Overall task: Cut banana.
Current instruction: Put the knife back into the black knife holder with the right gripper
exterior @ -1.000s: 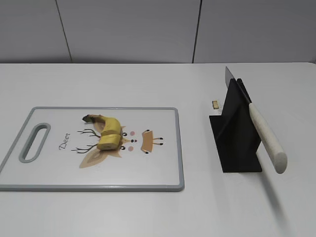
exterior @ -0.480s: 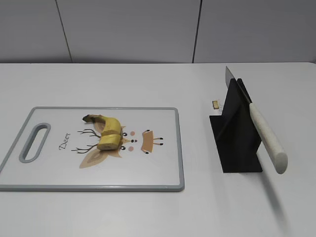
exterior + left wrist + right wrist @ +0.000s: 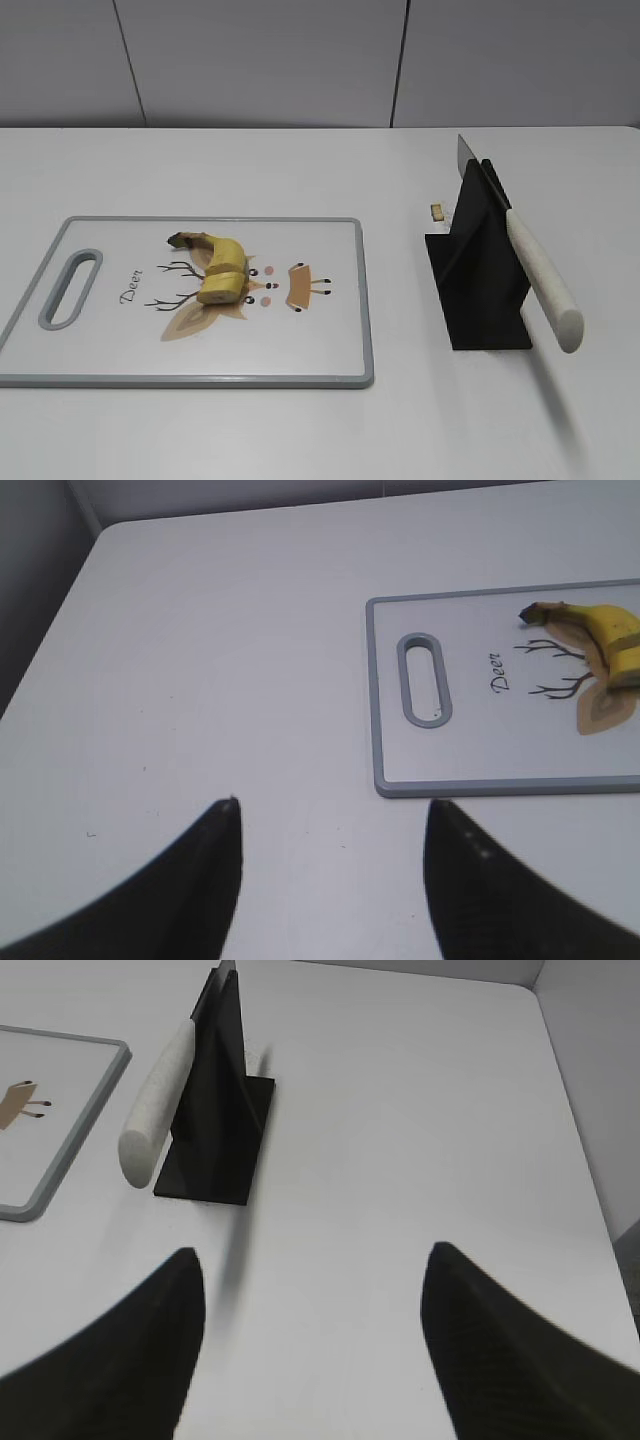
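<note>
A yellow banana (image 3: pixel 222 267) with a dark stem lies on a white cutting board (image 3: pixel 320 355) with a grey rim and a deer drawing; it also shows in the left wrist view (image 3: pixel 612 638). A knife with a pale handle (image 3: pixel 540 280) rests slanted in a black stand (image 3: pixel 480 290), handle end toward the front; it also shows in the right wrist view (image 3: pixel 155 1100). My left gripper (image 3: pixel 330 815) is open and empty, over bare table left of the board. My right gripper (image 3: pixel 310 1260) is open and empty, nearer than the stand. Neither gripper shows in the exterior view.
The board's handle slot (image 3: pixel 68 288) is at its left end, seen also in the left wrist view (image 3: pixel 425 678). A small pale object (image 3: pixel 436 211) lies behind the stand. The table's right edge (image 3: pixel 580 1120) and left edge (image 3: pixel 50 640) are in view.
</note>
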Tool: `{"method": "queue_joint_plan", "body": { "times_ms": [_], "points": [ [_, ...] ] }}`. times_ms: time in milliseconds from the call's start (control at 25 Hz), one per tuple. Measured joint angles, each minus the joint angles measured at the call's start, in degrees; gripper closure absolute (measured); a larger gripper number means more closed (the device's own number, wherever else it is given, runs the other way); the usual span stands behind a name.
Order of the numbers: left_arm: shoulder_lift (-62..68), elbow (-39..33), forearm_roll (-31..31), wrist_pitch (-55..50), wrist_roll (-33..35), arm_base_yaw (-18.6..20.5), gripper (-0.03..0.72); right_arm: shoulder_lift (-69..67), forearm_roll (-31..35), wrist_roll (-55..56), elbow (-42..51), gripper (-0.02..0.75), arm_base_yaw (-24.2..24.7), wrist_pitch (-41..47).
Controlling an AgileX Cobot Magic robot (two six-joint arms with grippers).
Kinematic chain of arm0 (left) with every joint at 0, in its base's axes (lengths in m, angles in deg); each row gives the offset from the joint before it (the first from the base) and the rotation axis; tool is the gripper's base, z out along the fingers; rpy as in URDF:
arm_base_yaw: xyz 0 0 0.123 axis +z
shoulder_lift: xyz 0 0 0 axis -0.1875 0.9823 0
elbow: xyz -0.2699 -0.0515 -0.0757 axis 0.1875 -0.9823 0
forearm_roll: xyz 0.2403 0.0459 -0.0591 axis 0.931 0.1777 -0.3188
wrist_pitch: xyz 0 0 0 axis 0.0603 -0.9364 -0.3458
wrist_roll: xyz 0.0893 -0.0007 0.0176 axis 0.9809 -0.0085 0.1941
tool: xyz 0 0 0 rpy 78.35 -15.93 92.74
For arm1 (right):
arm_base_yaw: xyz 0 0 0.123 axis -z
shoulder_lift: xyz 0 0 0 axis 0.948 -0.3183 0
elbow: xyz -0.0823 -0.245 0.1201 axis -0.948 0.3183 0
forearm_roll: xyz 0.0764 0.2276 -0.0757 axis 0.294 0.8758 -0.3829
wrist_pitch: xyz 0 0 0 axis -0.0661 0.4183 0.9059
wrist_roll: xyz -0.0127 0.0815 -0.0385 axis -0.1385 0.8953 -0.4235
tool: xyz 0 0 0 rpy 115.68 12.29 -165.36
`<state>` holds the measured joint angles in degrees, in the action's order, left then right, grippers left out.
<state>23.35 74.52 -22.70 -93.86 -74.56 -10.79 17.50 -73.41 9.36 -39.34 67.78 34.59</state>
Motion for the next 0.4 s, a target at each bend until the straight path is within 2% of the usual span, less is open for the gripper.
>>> {"method": "queue_joint_plan", "body": {
  "times_ms": [400],
  "points": [
    [0.0,0.0,0.0,0.0,0.0,0.0,0.135,0.0,0.0,0.0,0.0,0.211,0.0,0.0]
  ]
}}
